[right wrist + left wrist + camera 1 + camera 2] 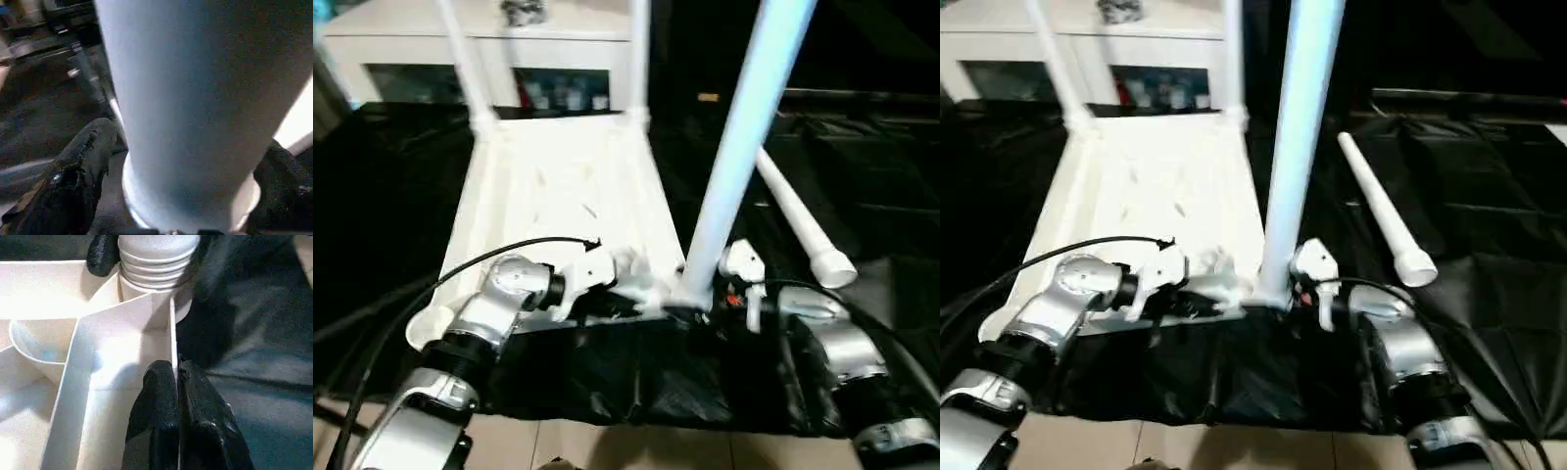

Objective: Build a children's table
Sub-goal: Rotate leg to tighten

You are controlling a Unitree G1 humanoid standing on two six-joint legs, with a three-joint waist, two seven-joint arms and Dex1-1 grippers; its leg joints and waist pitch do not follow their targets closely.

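Observation:
The children's table top point(558, 186) lies upside down on a black cloth, ribbed side up. Two white legs point(460, 59) point(638, 59) stand in its far corner sockets. A third leg point(744, 127) stands upright in the near right corner socket point(156, 264). My right gripper point(186, 171) is open around this leg's base, with a black finger point(83, 166) on either side and a gap to the tube. My left gripper point(177, 369) is shut on a thin rim wall of the table top, close to that same corner. The fourth leg point(798, 225) lies loose on the cloth at the right.
A white cabinet point(411, 49) with glass doors stands behind the table top. The black cloth point(862, 147) covers the work area and drops to pale floor tiles point(636, 446) at the near edge. A black cable point(509, 250) arcs over my left forearm.

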